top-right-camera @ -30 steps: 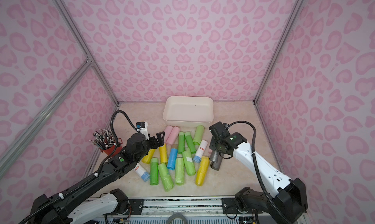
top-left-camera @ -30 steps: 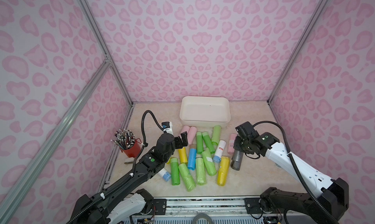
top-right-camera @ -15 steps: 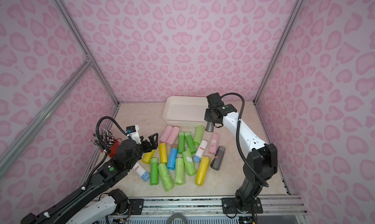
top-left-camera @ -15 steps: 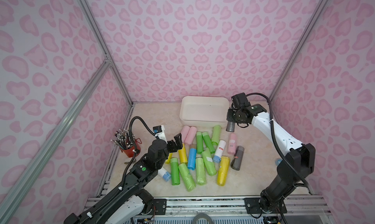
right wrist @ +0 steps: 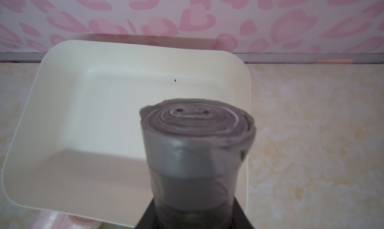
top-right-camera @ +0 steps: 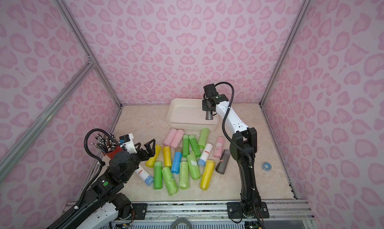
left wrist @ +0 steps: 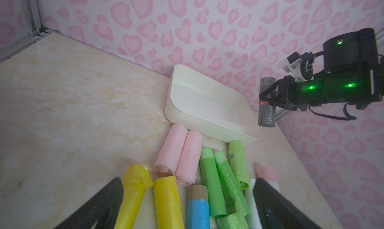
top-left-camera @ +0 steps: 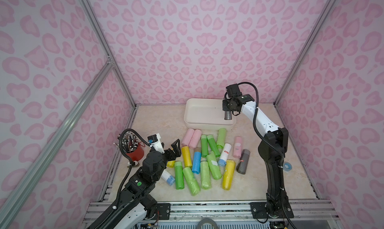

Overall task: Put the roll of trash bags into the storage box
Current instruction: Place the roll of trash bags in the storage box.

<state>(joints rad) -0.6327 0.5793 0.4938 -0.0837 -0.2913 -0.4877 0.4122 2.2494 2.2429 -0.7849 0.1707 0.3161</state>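
My L gripper hangs near-left, jaws spread wide, at the left edge of the heap of coloured rolls. Red pencil cup sits to its left. Farther back, my R gripper is pinched on a gray roll, held upright over the near-right corner of the white box, which is by the far wall.
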